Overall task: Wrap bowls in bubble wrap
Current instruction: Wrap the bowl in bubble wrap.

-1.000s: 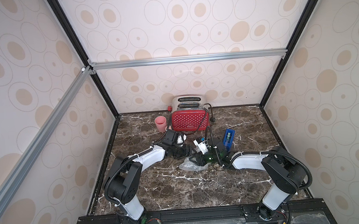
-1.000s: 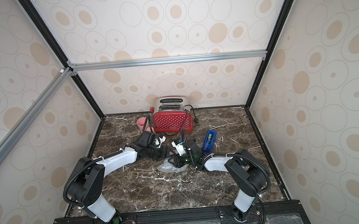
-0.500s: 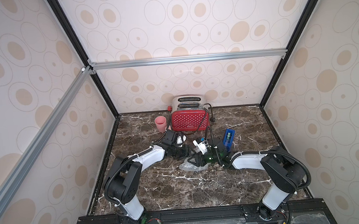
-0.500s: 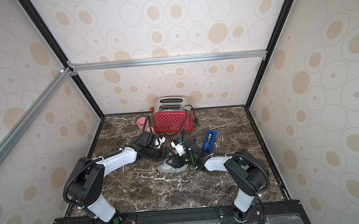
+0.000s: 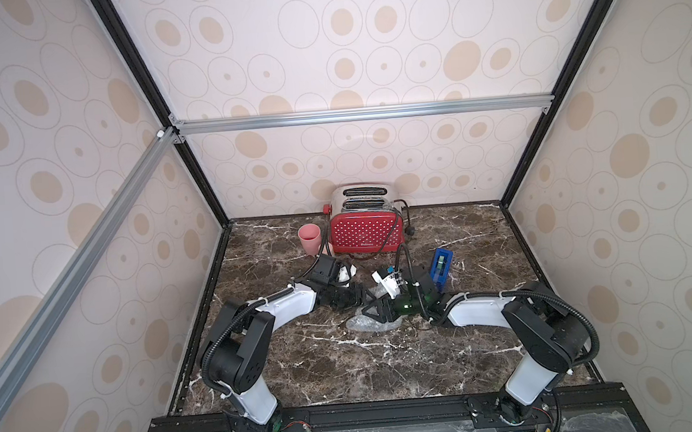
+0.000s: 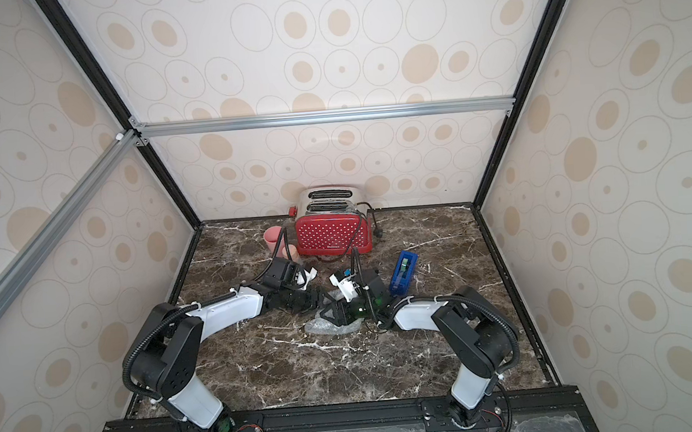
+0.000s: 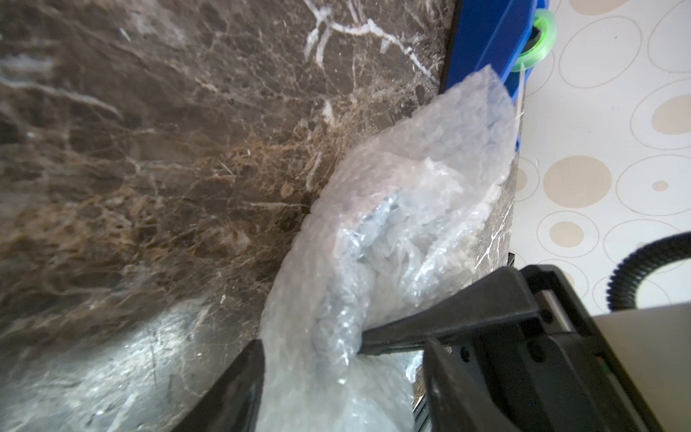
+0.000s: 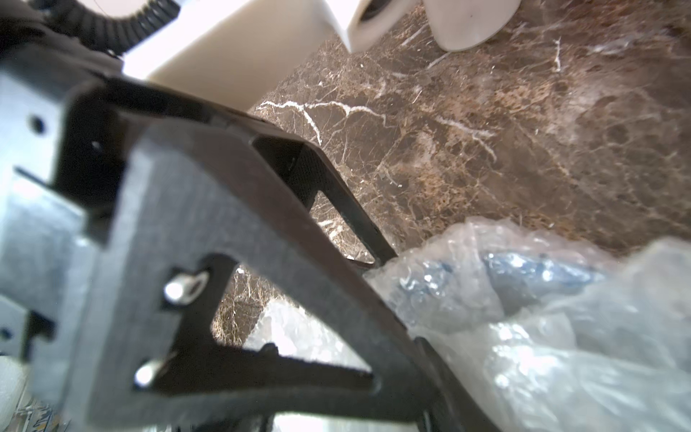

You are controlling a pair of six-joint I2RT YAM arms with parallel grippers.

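Bowl (image 8: 542, 271) lies inside wrap (image 5: 370, 323), lower centre in a top view, on the surface (image 5: 347, 371). Left gripper (image 7: 310, 340) jaws stand open around wrap. Right gripper (image 8: 405, 299) jaws stand apart, and I cannot tell if they grip. I'd fold loose flaps snugly.

You could not see the bowl (image 7: 377, 226) whole: bubble wrap (image 7: 430, 157) covered it, and only blurred blue patches showed through in both wrist views. In both top views your grippers and the wrap hid it altogether. One fingertip (image 7: 396, 336) of your right gripper was sunk in a fold of the wrap. The near finger (image 8: 243, 224) of your right gripper (image 8: 404, 299) was out of focus, and whether that gripper pinched the wrap could not be told. The picture's edge cut off the tape dispenser (image 7: 482, 37) in the left wrist view. A cable (image 6: 280, 246) crossed the pink cup (image 6: 270, 237) in a top view.
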